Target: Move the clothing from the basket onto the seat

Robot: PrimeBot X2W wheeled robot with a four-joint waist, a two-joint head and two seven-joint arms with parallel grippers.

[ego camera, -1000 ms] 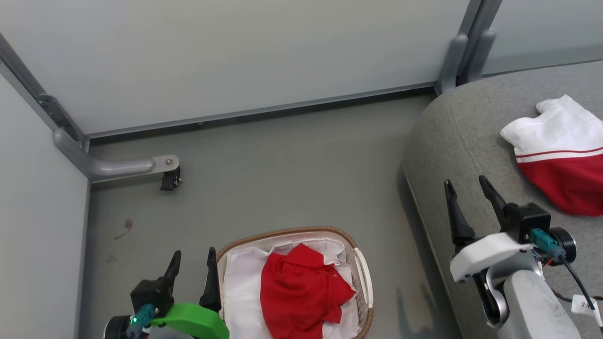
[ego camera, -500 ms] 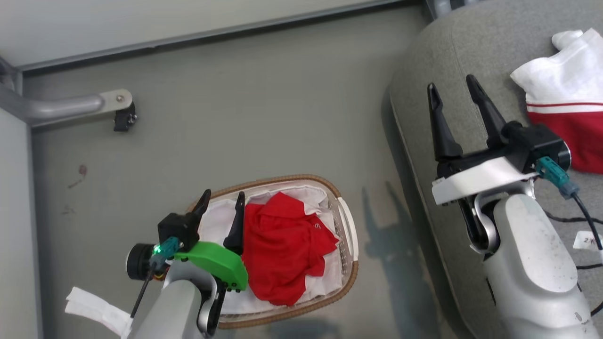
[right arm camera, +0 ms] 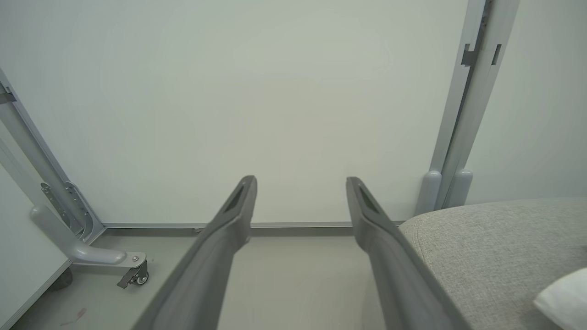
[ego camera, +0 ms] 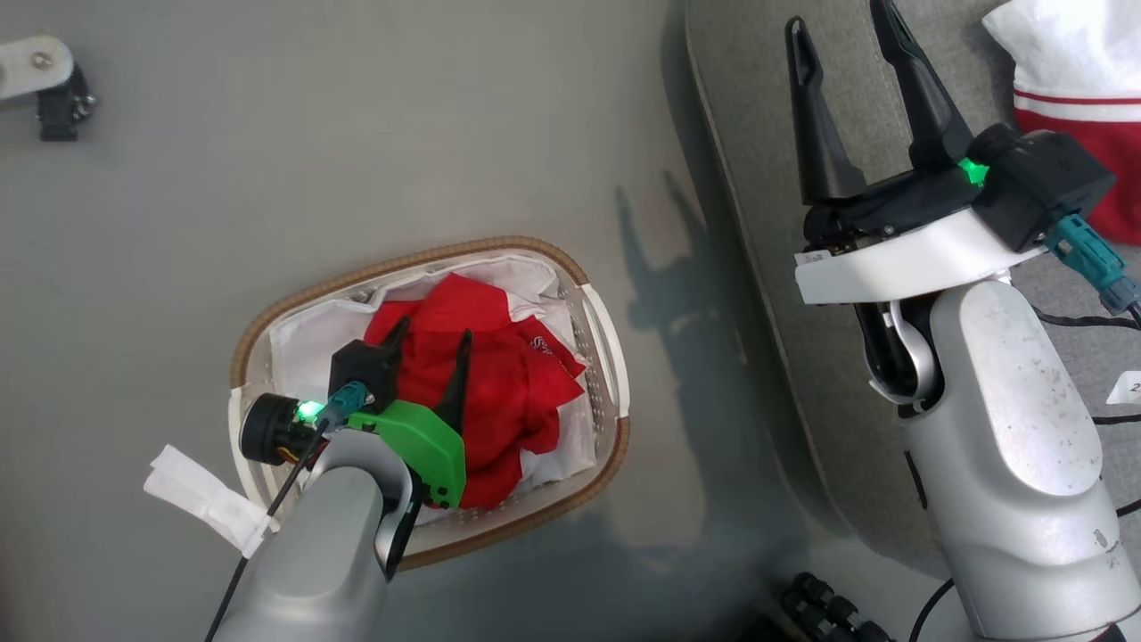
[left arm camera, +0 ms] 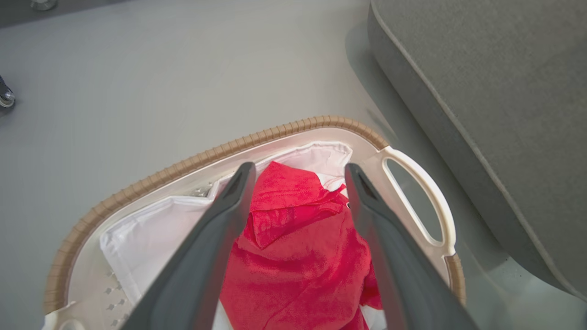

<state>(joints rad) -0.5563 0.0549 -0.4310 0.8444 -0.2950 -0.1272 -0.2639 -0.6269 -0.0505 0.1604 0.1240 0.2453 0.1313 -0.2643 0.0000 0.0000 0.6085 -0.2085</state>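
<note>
**Left arm over the basket, right arm over the seat, both tools wide open**

Head view: My left forearm comes in from the bottom edge, angled up-frame. The left gripper (ego camera: 431,332) hangs over the basket (ego camera: 406,260) with its fingers spread wide and nothing between them. Below it the red clothing (ego camera: 513,392) lies crumpled on the white liner (ego camera: 299,343) inside the basket. I cannot tell whether the tips touch the cloth. The basket stands on the grey floor (ego camera: 267,160), near the seat (ego camera: 758,196). My right forearm stands tall at the right, and the right gripper (ego camera: 836,22) is over the seat's edge, its jaws wide apart and empty. A second garment (ego camera: 1065,53), white above red, lies on the seat just beside that wrist.

Left wrist view: The two fingers frame the red clothing, one on either side, looking down into the basket. The seat's rounded edge is off to the right.

Right wrist view: The fingers are splayed with nothing between them, aimed at the pale wall panel (right arm camera: 275,91). The seat's corner is at lower right, with a white fold of cloth on it.
</note>
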